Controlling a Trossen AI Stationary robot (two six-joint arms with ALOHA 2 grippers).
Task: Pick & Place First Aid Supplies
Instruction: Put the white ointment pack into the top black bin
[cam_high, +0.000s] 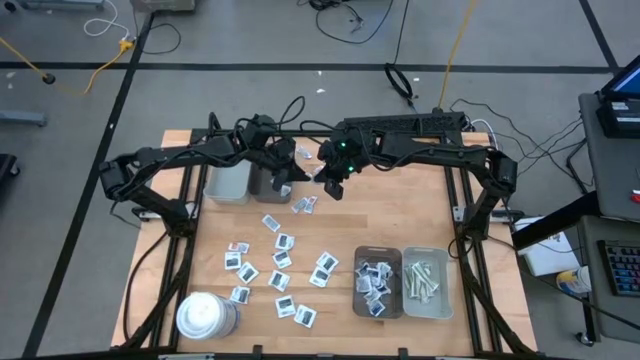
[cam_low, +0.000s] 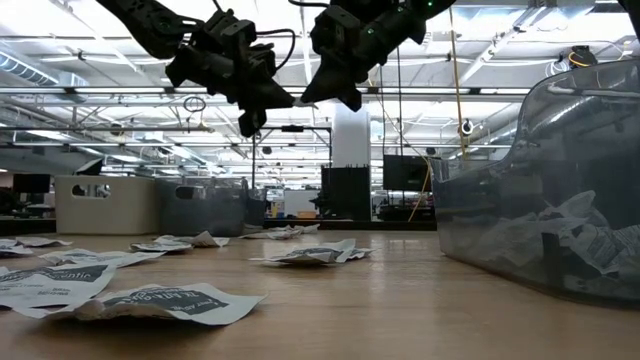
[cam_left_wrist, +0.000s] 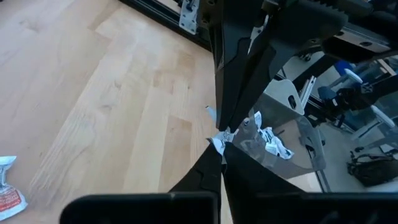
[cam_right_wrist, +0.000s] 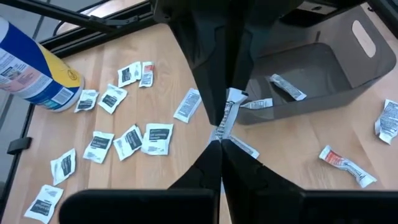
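Both arms are up high at the far side of the worktop (cam_high: 200, 250). The left end effector (cam_left_wrist: 222, 138) is pressed together on a small crumpled packet (cam_left_wrist: 219, 142) above the table beside the dark bin (cam_left_wrist: 280, 134). The right end effector (cam_right_wrist: 222, 127) pinches a narrow wrapped strip (cam_right_wrist: 229, 115), fingers closed. Square white packets (cam_high: 280, 262) lie scattered mid-worktop, more fill the trays (cam_high: 402, 281).

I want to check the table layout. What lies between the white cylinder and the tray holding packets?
In the high view, loose packets lie scattered between the white cylinder and the tray.
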